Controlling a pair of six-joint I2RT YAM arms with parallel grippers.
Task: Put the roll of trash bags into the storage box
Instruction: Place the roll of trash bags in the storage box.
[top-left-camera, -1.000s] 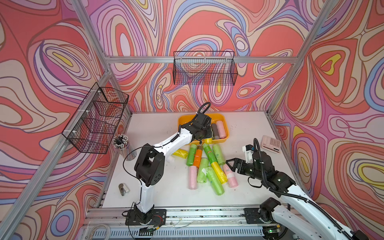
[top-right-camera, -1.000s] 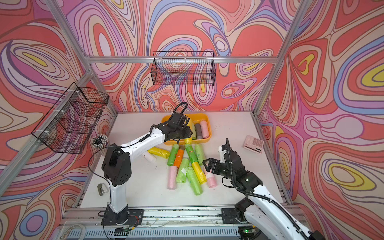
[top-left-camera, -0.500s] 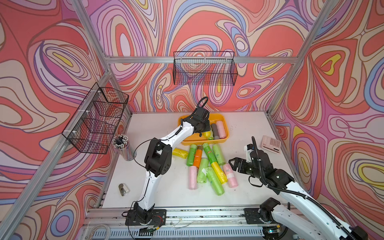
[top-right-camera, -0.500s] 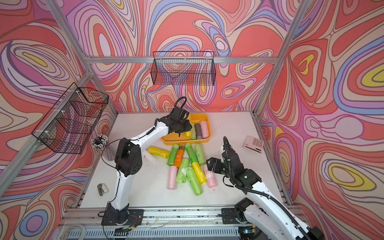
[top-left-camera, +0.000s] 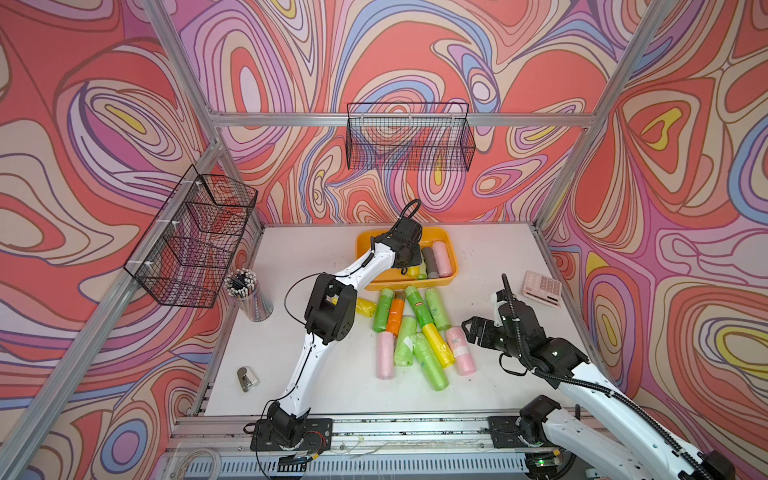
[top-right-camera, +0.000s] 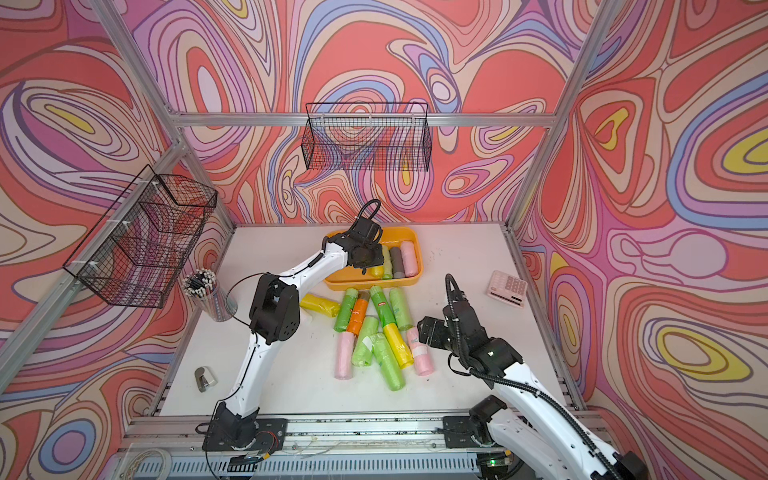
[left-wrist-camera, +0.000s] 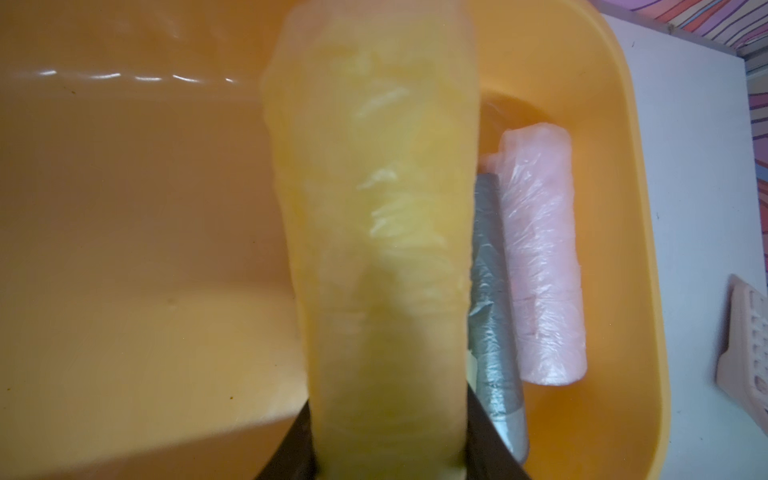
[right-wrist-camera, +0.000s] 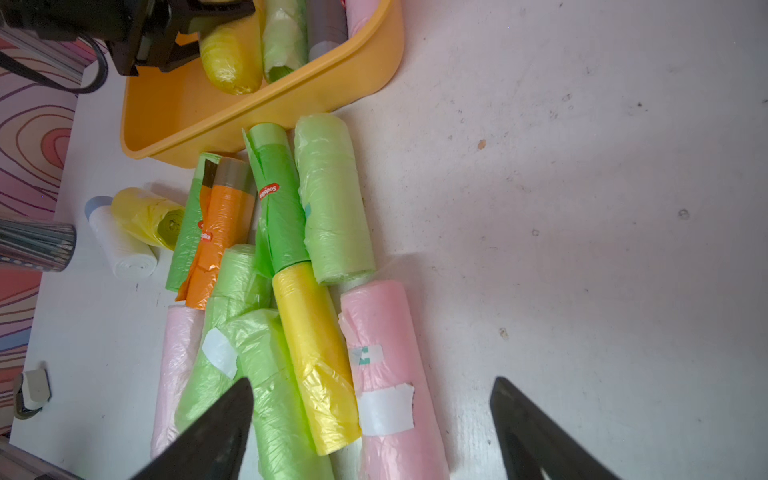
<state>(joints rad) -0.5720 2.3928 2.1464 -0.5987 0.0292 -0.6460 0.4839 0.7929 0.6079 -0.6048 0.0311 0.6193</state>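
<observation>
The orange-yellow storage box (top-left-camera: 399, 286) (top-right-camera: 374, 284) stands at the back of the table. My left gripper (top-left-camera: 409, 264) (top-right-camera: 368, 261) hangs over the box, shut on a yellow roll of trash bags (left-wrist-camera: 374, 208) (right-wrist-camera: 228, 62) that lies lengthwise between its jaws just above the box floor (left-wrist-camera: 145, 208). Beside it in the box lie a green roll (right-wrist-camera: 282, 41), a grey roll (left-wrist-camera: 490, 291) and a pink roll (left-wrist-camera: 540, 257). My right gripper (right-wrist-camera: 372, 380) (top-left-camera: 473, 330) is open, low over the right edge of the loose pile, above a pink roll (right-wrist-camera: 386, 353).
Several green, yellow, orange and pink rolls (top-left-camera: 411, 332) lie heaped in front of the box, with a white roll (right-wrist-camera: 120, 245) to their left. A pink calculator (top-left-camera: 542, 287) is at the right, a pencil cup (top-left-camera: 249, 295) at the left. Black wire baskets (top-left-camera: 409, 137) (top-left-camera: 195, 241) hang on the walls.
The left arm's elbow has swung up and towards the box, and its gripper has shifted slightly over the box with the yellow roll. The right gripper has edged a little right.
</observation>
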